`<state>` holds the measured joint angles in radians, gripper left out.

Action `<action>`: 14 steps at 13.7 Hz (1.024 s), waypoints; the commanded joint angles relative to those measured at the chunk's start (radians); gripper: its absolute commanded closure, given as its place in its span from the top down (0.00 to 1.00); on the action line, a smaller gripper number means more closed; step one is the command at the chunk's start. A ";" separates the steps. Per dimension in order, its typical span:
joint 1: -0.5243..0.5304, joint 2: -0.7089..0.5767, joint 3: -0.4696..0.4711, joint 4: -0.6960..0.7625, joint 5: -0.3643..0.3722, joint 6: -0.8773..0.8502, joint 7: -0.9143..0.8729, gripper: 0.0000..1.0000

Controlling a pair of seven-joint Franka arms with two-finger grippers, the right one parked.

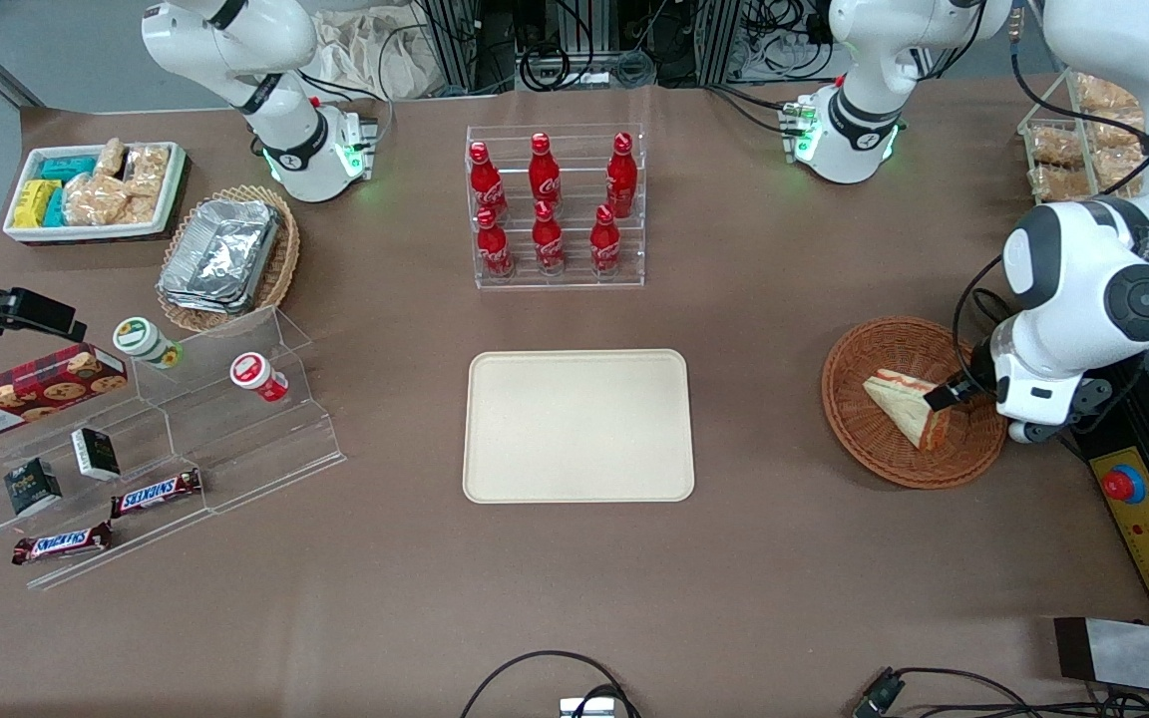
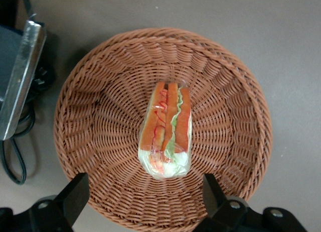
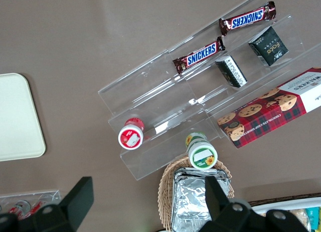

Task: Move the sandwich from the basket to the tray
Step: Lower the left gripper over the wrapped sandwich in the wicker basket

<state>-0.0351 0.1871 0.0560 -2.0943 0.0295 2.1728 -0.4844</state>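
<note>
The sandwich (image 1: pixel 902 403), a wrapped white-bread wedge with orange-red and cream layers, lies in the round reddish-brown wicker basket (image 1: pixel 859 439) toward the working arm's end of the table. My left gripper (image 1: pixel 952 395) hovers over the basket, well above the sandwich, open and empty. In the left wrist view the sandwich (image 2: pixel 168 131) lies in the middle of the basket (image 2: pixel 100 116). The gripper (image 2: pixel 144 194) has its black fingers (image 2: pixel 75 193) spread wide, with nothing between them. The beige tray (image 1: pixel 577 426) lies bare at the table's middle.
A yellow control box with a red button (image 1: pixel 1123 486) sits beside the basket at the table's edge. A rack of red cola bottles (image 1: pixel 555 204) stands farther from the camera than the tray. An acrylic snack shelf (image 1: pixel 136 439), a foil-container basket (image 1: pixel 225 254) and a white snack bin (image 1: pixel 96 189) lie toward the parked arm's end.
</note>
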 commanded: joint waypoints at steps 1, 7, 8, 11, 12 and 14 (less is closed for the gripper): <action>0.001 -0.015 -0.002 -0.061 0.006 0.083 0.072 1.00; 0.004 0.026 0.007 -0.110 0.001 0.205 0.075 1.00; 0.004 0.032 0.014 -0.109 -0.002 0.208 0.075 1.00; 0.004 0.063 0.019 -0.110 -0.007 0.231 0.075 1.00; 0.004 0.066 0.019 -0.110 -0.008 0.234 0.075 1.00; 0.004 0.077 0.019 -0.110 -0.048 0.234 0.075 1.00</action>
<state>-0.0345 0.2589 0.0759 -2.1941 0.0157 2.3833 -0.4213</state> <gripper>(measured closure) 0.000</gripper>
